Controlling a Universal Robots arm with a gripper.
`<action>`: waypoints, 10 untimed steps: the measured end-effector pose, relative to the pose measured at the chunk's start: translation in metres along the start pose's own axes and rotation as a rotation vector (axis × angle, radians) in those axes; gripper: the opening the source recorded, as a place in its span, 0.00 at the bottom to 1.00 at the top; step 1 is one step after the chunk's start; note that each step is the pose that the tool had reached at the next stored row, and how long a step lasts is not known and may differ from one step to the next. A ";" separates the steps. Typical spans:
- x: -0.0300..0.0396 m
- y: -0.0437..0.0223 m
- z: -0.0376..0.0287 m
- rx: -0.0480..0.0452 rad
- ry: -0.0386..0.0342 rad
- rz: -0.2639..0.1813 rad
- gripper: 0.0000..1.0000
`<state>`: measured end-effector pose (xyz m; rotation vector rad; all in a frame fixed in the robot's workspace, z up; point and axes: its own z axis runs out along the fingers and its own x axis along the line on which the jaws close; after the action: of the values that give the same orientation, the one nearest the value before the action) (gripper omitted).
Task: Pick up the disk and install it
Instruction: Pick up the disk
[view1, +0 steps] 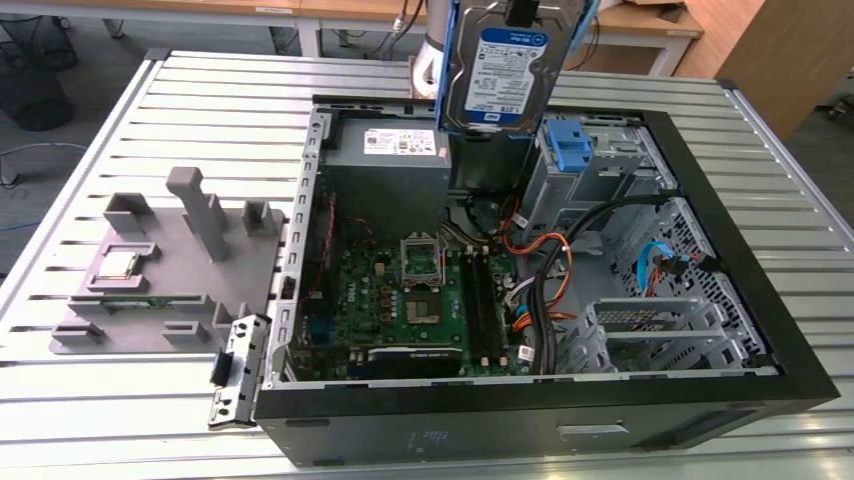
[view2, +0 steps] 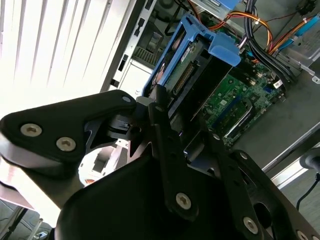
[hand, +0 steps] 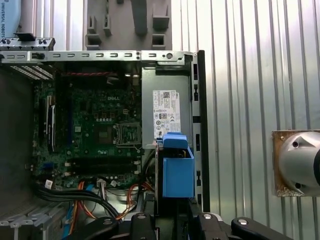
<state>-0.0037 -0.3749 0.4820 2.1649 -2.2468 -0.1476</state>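
Gripper (view2: 182, 120) has its jaws clamped on one short end of the disk (view1: 514, 70), a flat silver rectangular hard drive with a blue-and-white label and blue plastic carrier rails.

Disk hangs in the air above the open black computer case (view1: 534, 430), clear of everything inside. It is over the gap between the grey power-supply box (view1: 387, 150) and the metal drive cage (view1: 607, 170) with its upright blue latch (view1: 567, 145).

Long axis runs upright, straight down from the jaws toward the case. I judge the free end, capped by the blue carrier in the first wrist view (hand: 177, 170), points into the case. Label side faces outward in the exterior view.
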 end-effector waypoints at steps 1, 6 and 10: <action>0.0007 -0.0002 0.0000 0.0000 0.0000 0.000 0.35; 0.0048 -0.0011 -0.0003 0.0001 -0.0001 0.000 0.35; 0.0081 -0.0018 -0.0005 0.0001 0.0000 0.001 0.35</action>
<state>-0.0022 -0.3831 0.4819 2.1642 -2.2476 -0.1475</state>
